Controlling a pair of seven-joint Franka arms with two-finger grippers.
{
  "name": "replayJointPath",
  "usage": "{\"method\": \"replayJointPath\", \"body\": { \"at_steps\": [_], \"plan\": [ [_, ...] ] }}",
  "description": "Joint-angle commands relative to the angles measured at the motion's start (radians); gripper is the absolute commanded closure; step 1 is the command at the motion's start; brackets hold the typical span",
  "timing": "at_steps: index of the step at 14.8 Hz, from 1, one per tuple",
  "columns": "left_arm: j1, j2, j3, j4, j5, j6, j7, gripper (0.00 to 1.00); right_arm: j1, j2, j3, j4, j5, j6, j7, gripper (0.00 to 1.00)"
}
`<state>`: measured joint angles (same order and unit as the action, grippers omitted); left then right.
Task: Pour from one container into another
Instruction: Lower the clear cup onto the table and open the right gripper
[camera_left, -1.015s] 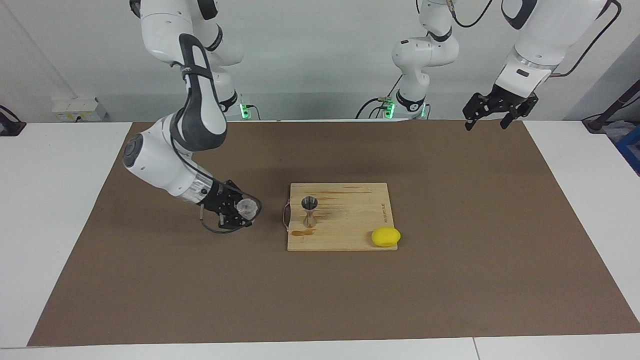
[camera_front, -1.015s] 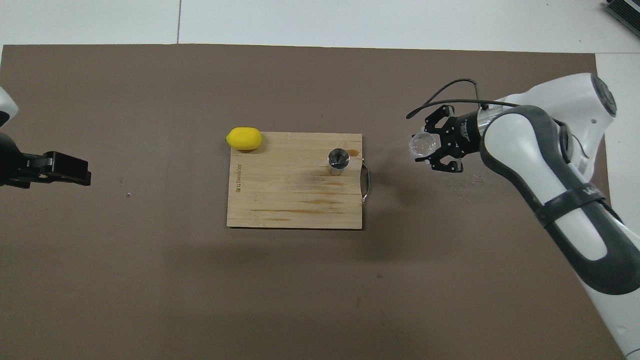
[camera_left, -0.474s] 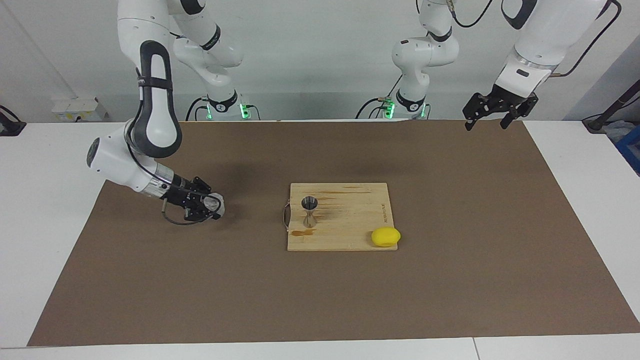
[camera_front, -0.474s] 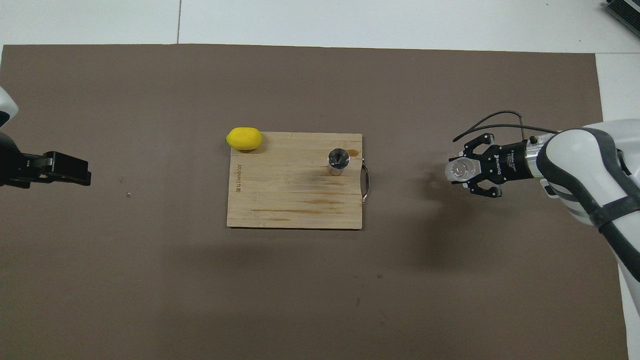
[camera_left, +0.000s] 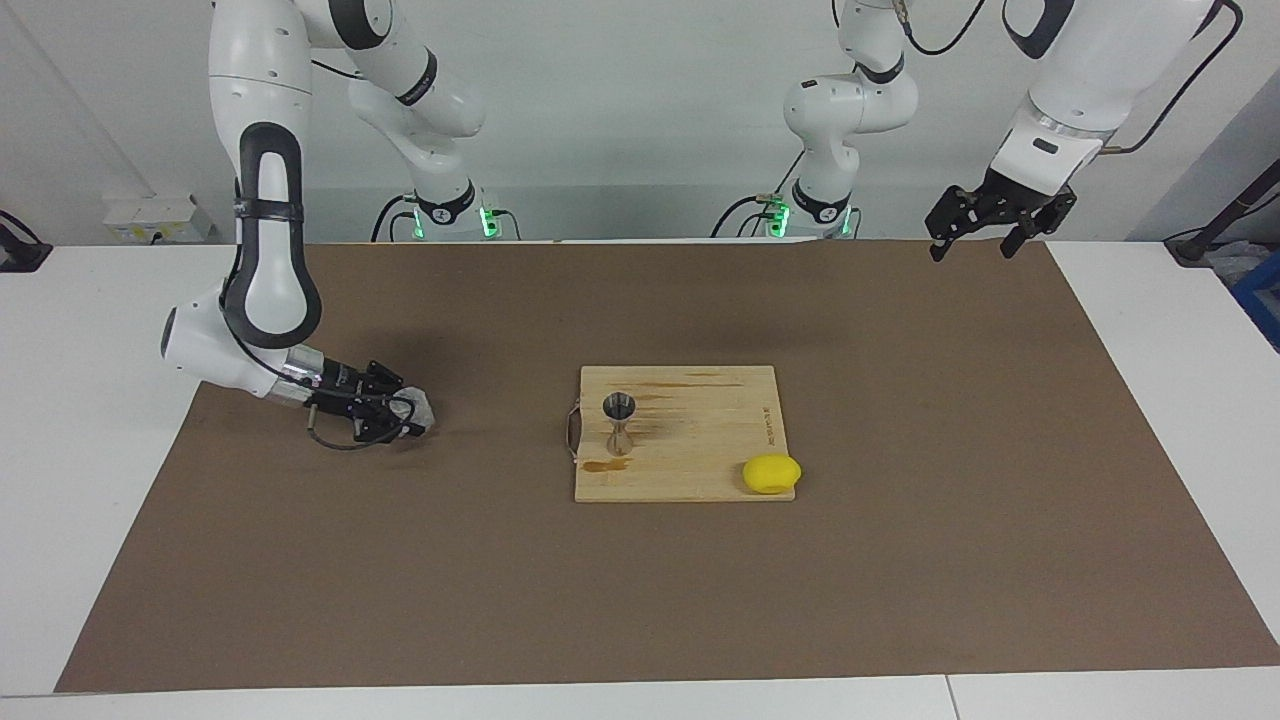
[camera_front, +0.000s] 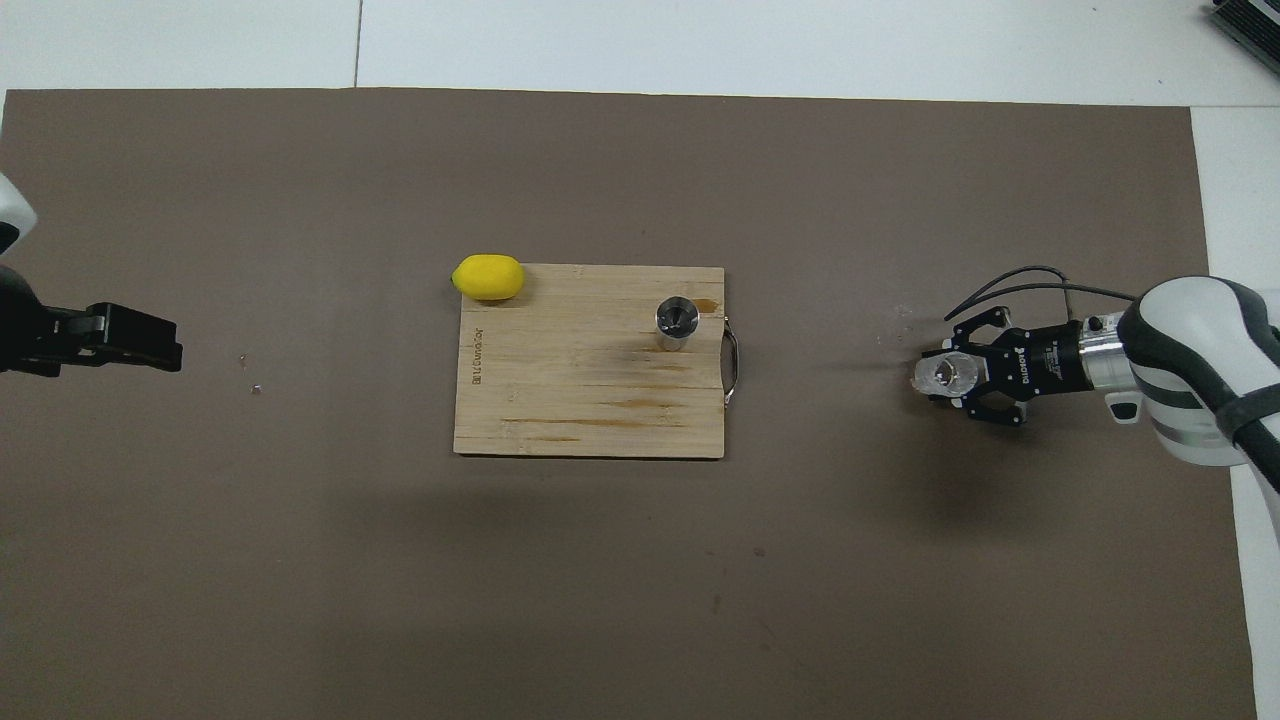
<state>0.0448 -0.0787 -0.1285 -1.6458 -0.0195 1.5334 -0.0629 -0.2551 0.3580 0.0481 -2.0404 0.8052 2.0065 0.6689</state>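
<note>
While lemon (camera_left: 771, 473) shares the board (camera_left: 700, 440), jigger (camera_left: 619, 421) stands unobstructed.

Both arms are glossy white Franka arms built of rounded, tubular segments. Dark grey to black bands ring the joints, and the right arm (camera_left: 262, 240) carries a long dark grey oval panel along its forearm link. A bright metal collar sits at each wrist, just ahead of a black mounting flange. The right gripper (camera_front: 975, 378) is black, made of angular open linkwork, with small white lettering printed on its body and a thin black cable looping out beside it. The left gripper (camera_left: 985, 222) is the same black linkwork type. Black cables trail from the left arm's (camera_left: 1075, 80) upper links. Green indicator lights glow at both bases.
</note>
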Motion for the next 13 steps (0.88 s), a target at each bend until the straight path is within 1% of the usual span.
{"method": "replayJointPath", "body": {
  "at_steps": [1, 2, 3, 4, 5, 6, 8, 10, 13],
  "plan": [
    [0.014, -0.018, -0.005, -0.012, -0.011, -0.01, 0.015, 0.0, 0.003, -0.004, 0.006, -0.023, 0.034, 0.027, -0.02, 0.97],
    [0.014, -0.018, -0.005, -0.012, -0.011, -0.01, 0.015, 0.0, 0.003, -0.004, 0.006, -0.024, 0.034, 0.028, -0.015, 0.9],
    [0.014, -0.018, -0.005, -0.012, -0.011, -0.01, 0.015, 0.0, 0.003, -0.005, 0.004, -0.024, 0.032, 0.028, -0.012, 0.75],
    [0.014, -0.018, -0.005, -0.014, -0.011, -0.01, 0.017, 0.0, 0.005, -0.005, 0.004, -0.024, 0.032, 0.028, -0.008, 0.49],
    [0.014, -0.018, -0.005, -0.012, -0.011, -0.01, 0.017, 0.0, 0.005, -0.005, 0.004, -0.024, 0.031, 0.028, 0.001, 0.41],
    [0.014, -0.018, -0.005, -0.012, -0.011, -0.01, 0.015, 0.0, 0.005, -0.005, 0.004, -0.023, 0.031, 0.029, 0.014, 0.25],
    [0.014, -0.018, -0.005, -0.014, -0.011, -0.01, 0.015, 0.0, 0.007, -0.011, 0.003, -0.02, 0.017, 0.035, 0.027, 0.05],
    [0.014, -0.018, -0.005, -0.012, -0.011, -0.01, 0.015, 0.0, 0.008, -0.022, 0.003, -0.02, -0.001, 0.035, 0.029, 0.02],
    [0.014, -0.018, -0.005, -0.012, -0.011, -0.01, 0.015, 0.0, 0.011, -0.08, 0.003, -0.023, -0.105, 0.028, 0.028, 0.01]
  ]
}}
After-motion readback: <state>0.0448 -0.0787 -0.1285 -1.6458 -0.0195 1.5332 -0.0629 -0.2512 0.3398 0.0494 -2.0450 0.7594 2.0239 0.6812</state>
